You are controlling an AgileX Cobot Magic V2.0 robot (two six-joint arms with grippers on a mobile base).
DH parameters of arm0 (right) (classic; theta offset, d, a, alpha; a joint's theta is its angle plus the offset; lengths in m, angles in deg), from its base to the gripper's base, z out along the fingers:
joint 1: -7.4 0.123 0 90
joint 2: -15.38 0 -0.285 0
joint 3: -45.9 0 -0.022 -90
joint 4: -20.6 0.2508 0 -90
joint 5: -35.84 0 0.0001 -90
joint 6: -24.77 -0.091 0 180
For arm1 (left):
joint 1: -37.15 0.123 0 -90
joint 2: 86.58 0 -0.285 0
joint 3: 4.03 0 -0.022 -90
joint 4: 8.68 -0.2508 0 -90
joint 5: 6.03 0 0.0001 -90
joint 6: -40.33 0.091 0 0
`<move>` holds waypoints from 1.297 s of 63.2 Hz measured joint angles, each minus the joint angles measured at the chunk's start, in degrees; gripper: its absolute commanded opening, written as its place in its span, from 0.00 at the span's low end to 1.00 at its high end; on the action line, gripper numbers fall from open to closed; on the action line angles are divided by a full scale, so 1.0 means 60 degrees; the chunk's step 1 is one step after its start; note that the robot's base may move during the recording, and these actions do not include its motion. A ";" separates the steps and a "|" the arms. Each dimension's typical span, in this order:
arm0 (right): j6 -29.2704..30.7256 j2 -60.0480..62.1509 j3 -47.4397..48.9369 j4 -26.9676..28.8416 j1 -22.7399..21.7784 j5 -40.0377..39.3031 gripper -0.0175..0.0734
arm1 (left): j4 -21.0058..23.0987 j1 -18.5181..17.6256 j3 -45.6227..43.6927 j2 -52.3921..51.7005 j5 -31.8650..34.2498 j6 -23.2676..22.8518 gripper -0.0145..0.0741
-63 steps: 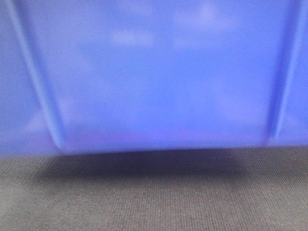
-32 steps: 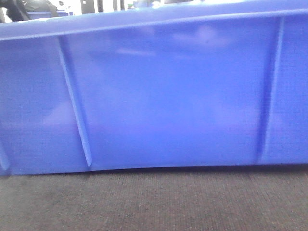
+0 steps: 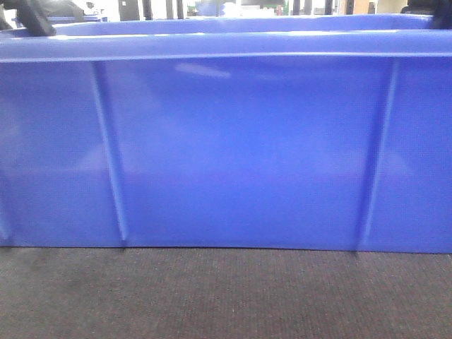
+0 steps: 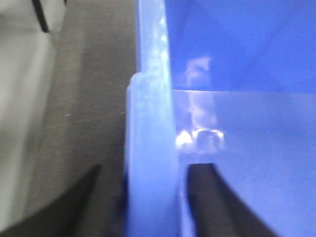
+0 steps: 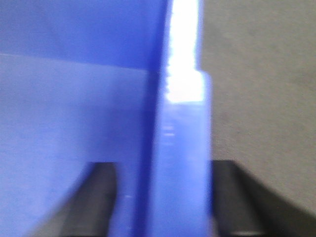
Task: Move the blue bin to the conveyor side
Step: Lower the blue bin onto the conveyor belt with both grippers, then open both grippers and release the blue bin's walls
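Observation:
The blue bin (image 3: 240, 148) fills the front view, its bottom edge flat on the dark woven conveyor (image 3: 226, 296). In the left wrist view my left gripper (image 4: 150, 202) straddles the bin's left rim (image 4: 150, 123), one dark finger (image 4: 84, 207) outside over the conveyor (image 4: 89, 98) and the other inside the bin; it is open around the rim. My right gripper (image 5: 165, 200) is open around the right rim (image 5: 182, 123) in the same way, with its outer finger (image 5: 237, 197) over the conveyor (image 5: 261, 89). Dark parts of the left arm (image 3: 32, 18) show above the bin's rim.
A pale strip (image 4: 22, 98) runs beyond the conveyor's left edge, with a black cable (image 4: 40, 17) across it. Behind the bin, dark furniture and a small blue crate (image 3: 74, 19) show at the back.
The bin hung above the belt close to the camera, then came down tilted. Now it sits level on the belt, farther away, with its top rim in view.

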 measured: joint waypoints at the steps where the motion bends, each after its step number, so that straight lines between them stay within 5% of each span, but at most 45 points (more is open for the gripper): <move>1: 0.0000 0.0000 0.0000 0.0003 0.0020 -0.0045 0.66 | 0.0025 -0.0020 -0.0029 0.0000 0.0076 0.0000 0.67; 9: 0.0017 0.0000 0.0332 0.0095 0.0078 -0.0157 0.67 | 0.0067 -0.0109 -0.0431 -0.0100 0.0308 0.0000 0.79; 23: 0.0035 0.0300 0.1533 0.0118 0.0100 0.0169 0.65 | -0.0370 -0.0115 -0.1346 -0.0495 0.0347 0.0000 0.76; 29: 0.0056 0.0542 0.2198 0.0118 0.0100 0.0531 0.50 | -0.0388 -0.0115 -0.1706 -0.0779 0.0347 0.0000 0.65; 40: 0.0056 0.1007 0.3152 0.0118 0.0100 0.1189 0.07 | -0.0427 -0.0115 -0.2173 -0.1521 0.0390 0.0000 0.21; 42: 0.0056 0.1099 0.3263 0.0118 0.0100 0.1236 0.10 | -0.0427 -0.0115 -0.2222 -0.1655 0.0473 0.0000 0.12; 66: 0.0075 0.2035 0.3494 0.1082 0.0100 0.2006 0.11 | -0.0544 -0.0115 -0.2124 -0.2492 0.0048 0.0000 0.17; 82: 0.0075 0.4628 0.0451 0.0975 0.0100 0.0824 0.11 | -0.0544 -0.0115 0.0765 -0.4379 0.0958 0.0000 0.16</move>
